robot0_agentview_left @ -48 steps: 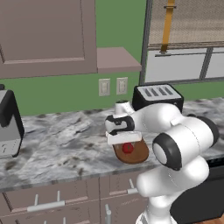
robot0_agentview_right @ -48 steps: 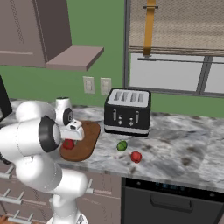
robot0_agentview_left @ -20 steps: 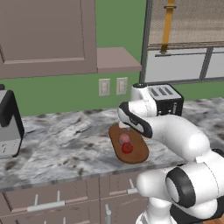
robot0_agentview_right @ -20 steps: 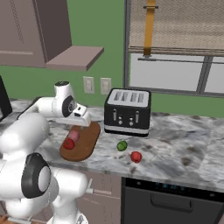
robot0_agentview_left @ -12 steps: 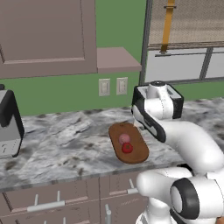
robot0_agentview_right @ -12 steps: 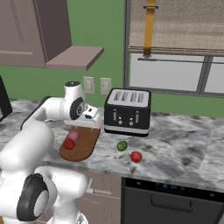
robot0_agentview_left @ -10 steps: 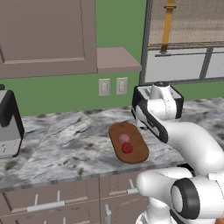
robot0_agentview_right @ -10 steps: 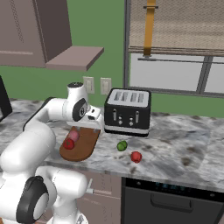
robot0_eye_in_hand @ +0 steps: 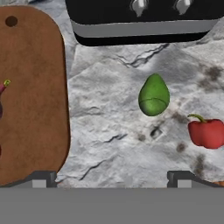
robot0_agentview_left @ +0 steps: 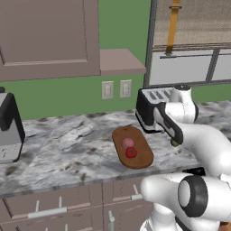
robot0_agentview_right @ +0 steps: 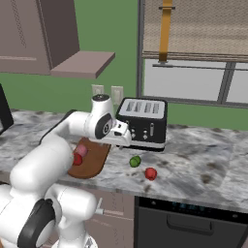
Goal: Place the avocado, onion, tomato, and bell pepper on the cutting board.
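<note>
The reddish-brown cutting board (robot0_agentview_left: 140,155) (robot0_agentview_right: 95,161) (robot0_eye_in_hand: 30,96) lies on the marble counter. On it sit the pinkish onion (robot0_agentview_left: 128,143) (robot0_agentview_right: 81,150) and the deeper-red tomato (robot0_agentview_left: 131,152) (robot0_agentview_right: 77,160). To the board's right, on bare counter, lie the green avocado (robot0_agentview_right: 135,161) (robot0_eye_in_hand: 154,95) and beyond it the red bell pepper (robot0_agentview_right: 151,173) (robot0_eye_in_hand: 206,132). My gripper (robot0_agentview_right: 126,141) (robot0_eye_in_hand: 111,178) hangs open above the counter between board and avocado, in front of the toaster. Its fingertips (robot0_eye_in_hand: 41,178) stand wide apart with nothing between them.
A black and silver toaster (robot0_agentview_left: 151,108) (robot0_agentview_right: 143,122) (robot0_eye_in_hand: 144,19) stands just behind the avocado. A dark appliance (robot0_agentview_left: 9,131) sits at the counter's far left. Wall cabinets and a shelf (robot0_agentview_right: 80,64) hang above; a window is at the right.
The arm has risen from over the cutting board and swung right, toward the toaster and avocado. Onion and tomato stay on the board.
</note>
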